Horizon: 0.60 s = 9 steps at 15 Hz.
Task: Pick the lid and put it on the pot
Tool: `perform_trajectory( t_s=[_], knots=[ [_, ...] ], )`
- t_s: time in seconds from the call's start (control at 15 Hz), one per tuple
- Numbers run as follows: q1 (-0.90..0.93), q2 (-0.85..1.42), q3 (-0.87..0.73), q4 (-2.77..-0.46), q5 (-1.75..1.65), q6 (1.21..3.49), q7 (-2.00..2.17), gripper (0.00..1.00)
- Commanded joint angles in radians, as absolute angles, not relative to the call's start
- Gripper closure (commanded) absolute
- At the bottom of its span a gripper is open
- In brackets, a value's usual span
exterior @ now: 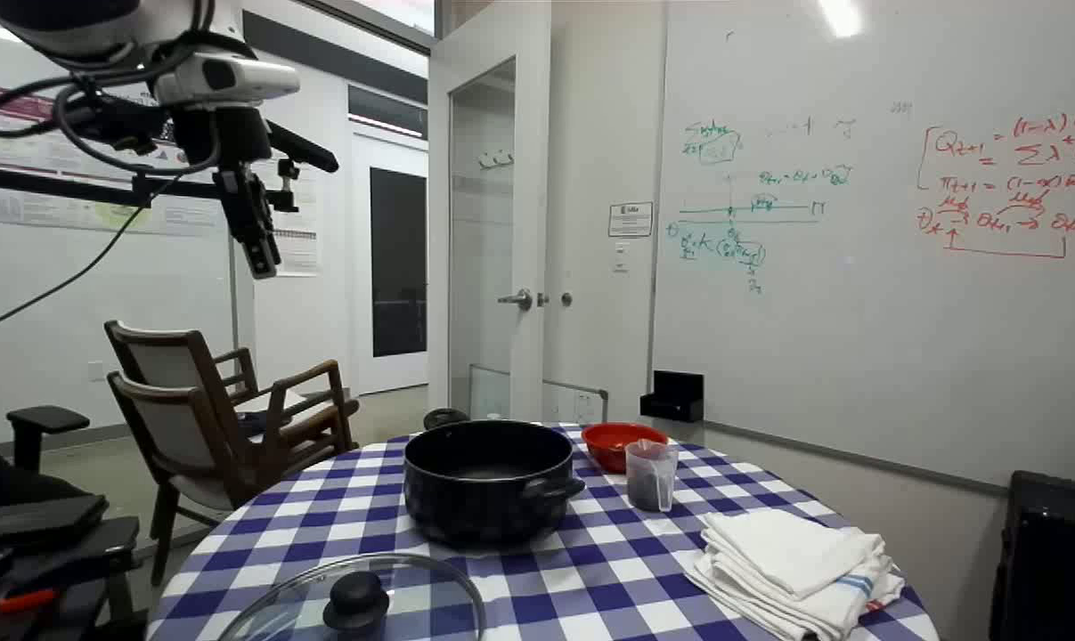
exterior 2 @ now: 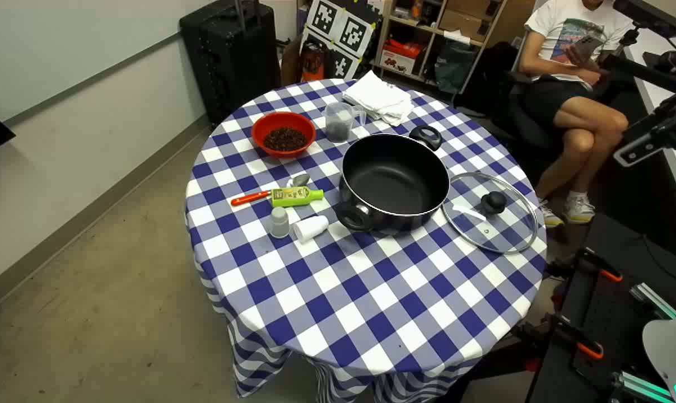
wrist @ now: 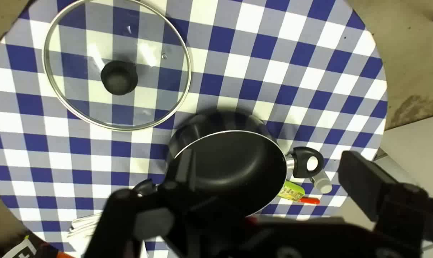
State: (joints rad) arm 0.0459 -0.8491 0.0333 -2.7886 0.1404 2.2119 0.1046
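The lid is a clear round glass disc with a metal rim and a dark knob. It lies flat on the checked tablecloth near the table edge, in both exterior views [exterior: 356,604] [exterior 2: 493,202] and the wrist view [wrist: 118,78]. The black pot stands upright and uncovered beside it, in both exterior views [exterior: 484,499] [exterior 2: 394,179] and the wrist view [wrist: 234,161]. It looks empty inside. My gripper [wrist: 273,175] is open, its fingers wide apart with nothing between them. It hangs high above the table in an exterior view [exterior: 264,267] and shows at the right edge in an exterior view [exterior 2: 632,157].
A red bowl [exterior 2: 284,134] with dark bits and a clear measuring cup [exterior 2: 339,122] stand beside the pot. Folded white towels [exterior 2: 378,98], a green bottle [exterior 2: 295,196], a red-handled utensil [exterior 2: 250,198] and two small containers [exterior 2: 280,223] [exterior 2: 311,228] are on the table. A person [exterior 2: 573,84] sits nearby.
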Motion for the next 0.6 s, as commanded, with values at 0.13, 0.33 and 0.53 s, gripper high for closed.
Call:
perform_trajectory(
  t_s=[0.13,0.33,0.53],
  knots=[
    [0.043,-0.838,0.033,-2.796,0.143,2.208,0.102,0.0],
    [0.024,-0.786,0.023,-2.789,0.138,2.237,0.103,0.0],
    [0.007,-0.687,-0.007,-2.788,0.145,2.277,0.079,0.0]
  ],
)
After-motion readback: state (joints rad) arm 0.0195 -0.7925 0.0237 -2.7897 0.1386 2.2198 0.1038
